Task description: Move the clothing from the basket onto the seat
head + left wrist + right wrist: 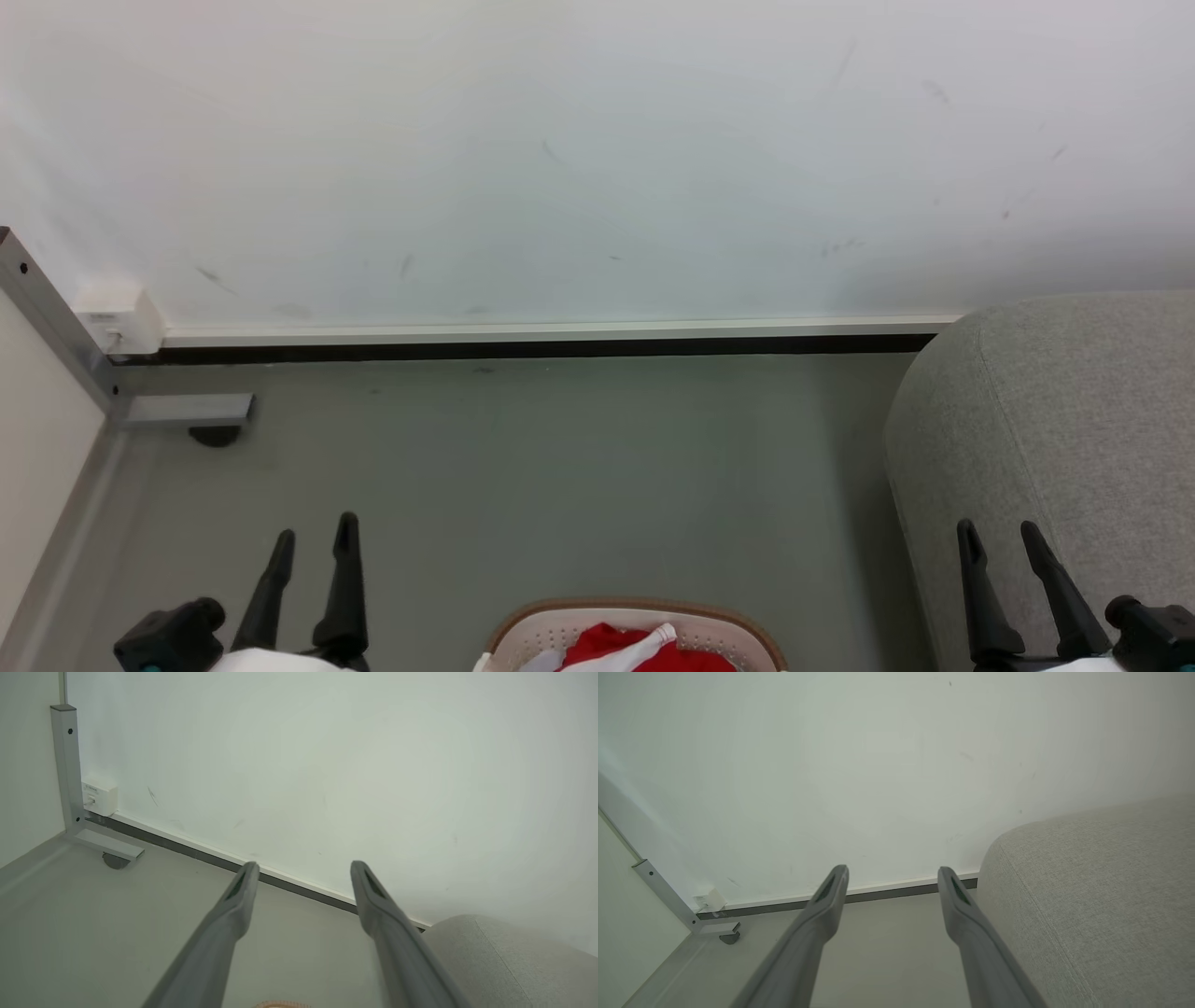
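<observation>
The cream basket with its brown rim peeks in at the bottom middle of the head view, and a sliver of that rim shows in the left wrist view. Red and white clothing lies inside it. The light grey seat stands at the right, also seen as the seat and the seat in the wrist views. My left gripper is open and empty, left of the basket. Over the seat's front edge, my right gripper hangs open with nothing held. Own fingers: left gripper, right gripper.
A white wall with a dark baseboard closes the far side. A grey metal frame post with a foot and a white socket box stand in the left corner. Grey floor stretches between basket and wall.
</observation>
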Motion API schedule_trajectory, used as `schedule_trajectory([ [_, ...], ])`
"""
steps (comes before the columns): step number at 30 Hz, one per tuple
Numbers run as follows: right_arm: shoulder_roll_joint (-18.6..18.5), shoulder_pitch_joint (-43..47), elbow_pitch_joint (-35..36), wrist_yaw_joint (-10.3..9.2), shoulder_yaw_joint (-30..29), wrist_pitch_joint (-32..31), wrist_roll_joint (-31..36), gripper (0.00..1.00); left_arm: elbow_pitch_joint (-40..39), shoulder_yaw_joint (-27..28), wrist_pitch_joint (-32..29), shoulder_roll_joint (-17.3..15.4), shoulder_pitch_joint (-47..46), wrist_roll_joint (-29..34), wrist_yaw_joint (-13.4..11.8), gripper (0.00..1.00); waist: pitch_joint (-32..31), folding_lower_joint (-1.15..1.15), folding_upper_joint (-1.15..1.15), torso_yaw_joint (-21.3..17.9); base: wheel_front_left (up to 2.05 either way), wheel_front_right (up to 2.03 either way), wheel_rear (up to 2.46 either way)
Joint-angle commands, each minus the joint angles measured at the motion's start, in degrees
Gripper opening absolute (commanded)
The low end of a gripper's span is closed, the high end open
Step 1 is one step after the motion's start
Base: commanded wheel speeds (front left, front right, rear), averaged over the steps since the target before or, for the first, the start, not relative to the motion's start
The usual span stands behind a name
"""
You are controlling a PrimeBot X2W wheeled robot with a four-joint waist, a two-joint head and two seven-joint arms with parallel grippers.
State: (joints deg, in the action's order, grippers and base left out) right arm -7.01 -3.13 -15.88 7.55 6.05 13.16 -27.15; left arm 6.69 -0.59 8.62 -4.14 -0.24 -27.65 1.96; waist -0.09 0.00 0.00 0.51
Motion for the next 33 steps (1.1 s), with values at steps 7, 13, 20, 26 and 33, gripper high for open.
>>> schedule_trajectory([
  [7, 0.7, 0.7, -1.3, -0.07, -1.6, 0.6, 4.7, 1.0, -0.4, -0.6, 1.5, -0.9, 0.6, 5.7, 0.0, 1.0, 0.1, 0.0, 0.0, -0.1, 0.0, 0.0, 0.0],
  [13, 1.1, 1.0, -2.0, -0.08, -2.1, 0.8, 8.2, 1.0, 0.1, -1.0, 2.3, -1.1, 1.0, 9.0, 0.0, 1.0, 0.1, 0.0, 0.0, -0.2, 0.0, 0.0, 0.0],
  [20, 1.7, 1.2, -2.6, -0.09, -2.7, 1.1, 11.2, 1.0, 0.9, -1.2, 3.0, -1.1, 1.2, 11.9, 0.3, 1.0, 0.2, 0.0, 0.0, -0.4, 0.0, 0.0, 0.0],
  [26, 2.4, 1.3, -3.2, -0.09, -4.2, 1.3, 14.6, 1.0, 1.4, -1.6, 3.9, -0.8, 1.5, 14.7, 1.0, 1.0, 0.3, 0.0, 0.0, -0.5, 0.0, 0.0, 0.0],
  [33, 2.8, 1.3, -3.5, -0.1, -5.2, 1.5, 18.0, 1.0, 1.9, -1.0, 4.8, -0.3, 1.6, 17.2, 1.6, 1.0, 0.5, 0.0, 0.0, -0.6, 0.0, 0.0, 0.0],
])
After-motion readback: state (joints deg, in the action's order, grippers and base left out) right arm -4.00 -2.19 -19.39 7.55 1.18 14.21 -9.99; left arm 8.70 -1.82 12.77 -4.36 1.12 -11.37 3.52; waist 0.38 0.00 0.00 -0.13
